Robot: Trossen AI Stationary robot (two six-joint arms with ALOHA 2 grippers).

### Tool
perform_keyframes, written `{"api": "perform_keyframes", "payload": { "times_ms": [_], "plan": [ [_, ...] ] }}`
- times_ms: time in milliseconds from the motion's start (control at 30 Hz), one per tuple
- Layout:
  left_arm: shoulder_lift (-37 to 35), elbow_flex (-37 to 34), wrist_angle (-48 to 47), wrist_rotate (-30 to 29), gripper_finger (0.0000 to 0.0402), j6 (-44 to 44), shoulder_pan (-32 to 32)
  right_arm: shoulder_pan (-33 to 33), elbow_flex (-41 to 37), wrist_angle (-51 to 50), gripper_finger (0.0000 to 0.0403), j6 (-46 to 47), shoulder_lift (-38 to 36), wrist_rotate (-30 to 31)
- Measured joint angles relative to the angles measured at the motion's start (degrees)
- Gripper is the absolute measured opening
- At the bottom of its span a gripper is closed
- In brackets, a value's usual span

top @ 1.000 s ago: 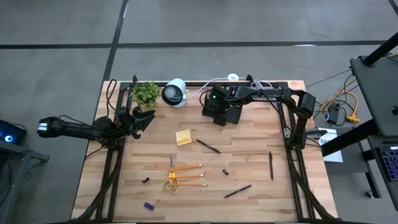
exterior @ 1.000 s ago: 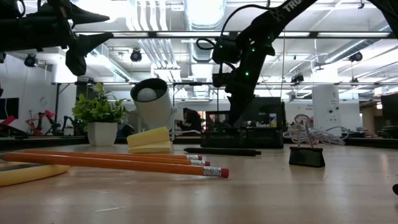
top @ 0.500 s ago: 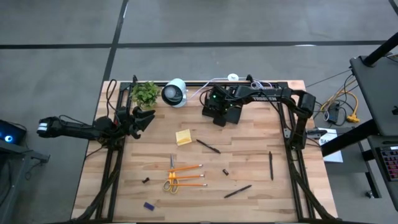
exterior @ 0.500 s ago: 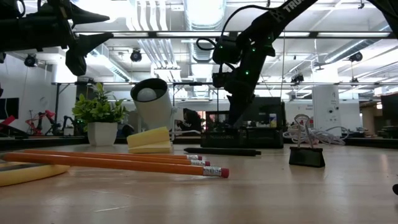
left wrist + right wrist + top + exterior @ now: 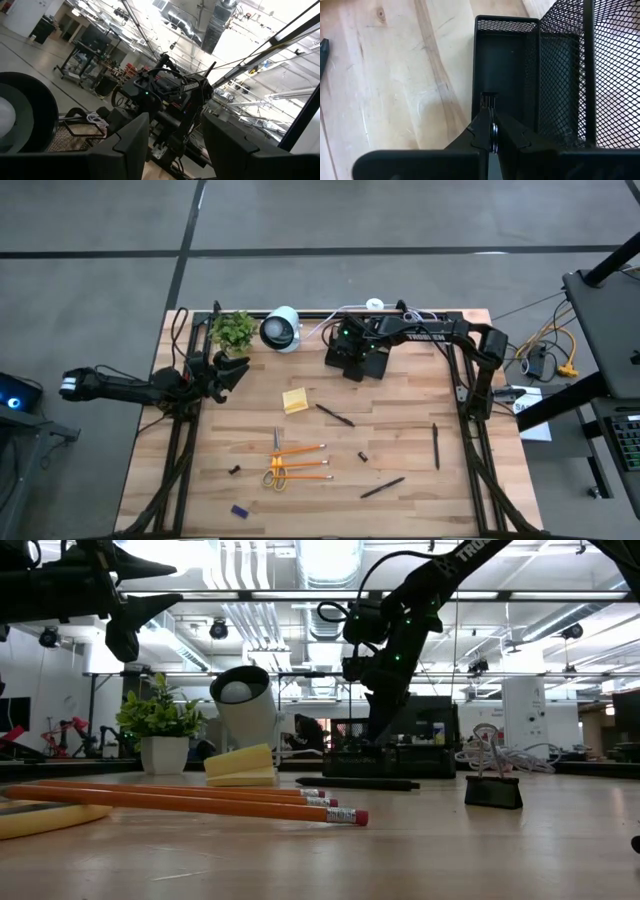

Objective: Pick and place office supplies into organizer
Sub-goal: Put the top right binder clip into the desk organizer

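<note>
organizer (image 5: 530, 75): black mesh, low front tray, taller back, far centre
right gripper (image 5: 492, 134): fingers together over tray
left gripper (image 5: 232, 369): fingers apart, far left

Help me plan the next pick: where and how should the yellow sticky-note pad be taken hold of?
Probably across the yellow sticky-note pad at two opposite side edges, coming straight down from above. It lies flat on the table with bare wood on all sides, and the low view shows some thickness to pinch. It sits slightly turned, so the end effector should rotate to match.

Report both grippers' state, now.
Left gripper: open, holding nothing, raised at the table's left edge.
Right gripper: shut on a small black clip, over the organizer.
</note>
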Motion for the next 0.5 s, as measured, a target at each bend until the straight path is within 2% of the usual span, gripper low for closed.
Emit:
{"api": "perform_keyframes", "payload": {
  "times_ms": [500],
  "plan": [
    [-0.09, -0.07, 0.0, -0.11, 0.0167, -0.02, 0.0, -0.09, -0.07, 0.45, 0.0008, 0.77, 3.61, -0.29]
  ]
}}
